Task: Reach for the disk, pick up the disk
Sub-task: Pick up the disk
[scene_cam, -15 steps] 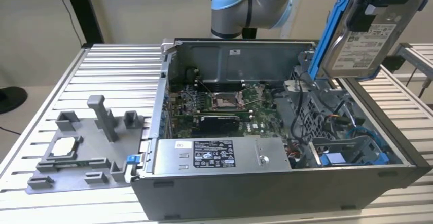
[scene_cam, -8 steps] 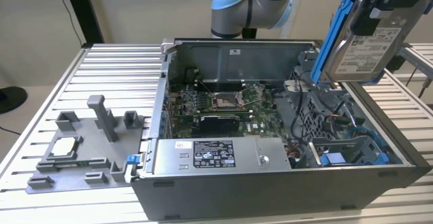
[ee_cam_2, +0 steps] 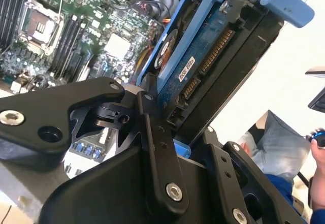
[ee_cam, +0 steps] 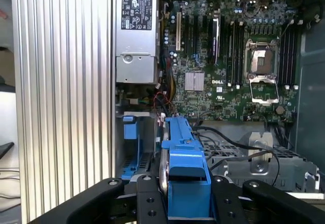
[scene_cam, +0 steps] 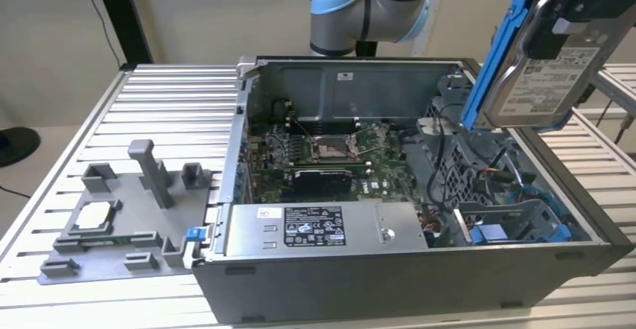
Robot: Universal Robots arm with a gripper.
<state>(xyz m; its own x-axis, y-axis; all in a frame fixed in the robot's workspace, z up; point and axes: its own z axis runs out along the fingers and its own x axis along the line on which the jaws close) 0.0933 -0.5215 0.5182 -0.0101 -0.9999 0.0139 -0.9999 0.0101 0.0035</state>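
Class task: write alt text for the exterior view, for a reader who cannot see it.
A gripper holds the disk, a silver hard drive with blue side rails, raised on edge above the open computer case at the exterior view's right. The case lies on a slatted metal table, its motherboard exposed, with a grey plastic fixture beside it at the exterior view's left.

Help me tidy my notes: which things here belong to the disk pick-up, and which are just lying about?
Job:
- disk, lifted above the case
- claw, shut on it

Lying about:
- grey box with white sticker
- grey fixture
- motherboard
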